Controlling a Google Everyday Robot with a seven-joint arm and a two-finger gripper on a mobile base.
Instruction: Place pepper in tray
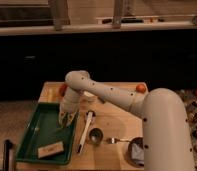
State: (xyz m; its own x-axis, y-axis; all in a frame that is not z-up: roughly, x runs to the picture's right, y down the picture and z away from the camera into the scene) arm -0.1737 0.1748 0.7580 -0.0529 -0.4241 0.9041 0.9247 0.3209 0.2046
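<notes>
The large green tray (32,135) lies at the front left of the wooden table. My gripper (67,119) points down over the tray's right part, just inside its right rim. A small red-orange thing, possibly the pepper (62,89), shows behind my arm at the tray's far right corner, partly hidden by the arm. I cannot tell whether anything is in the gripper. A tan block (50,149) lies in the near part of the tray.
A long white utensil with a dark handle (85,131) lies just right of the tray. A metal cup (96,135) and a fork (117,140) sit beside it. An orange fruit (140,88) is at the back right. My arm hides part of a black bowl (136,151).
</notes>
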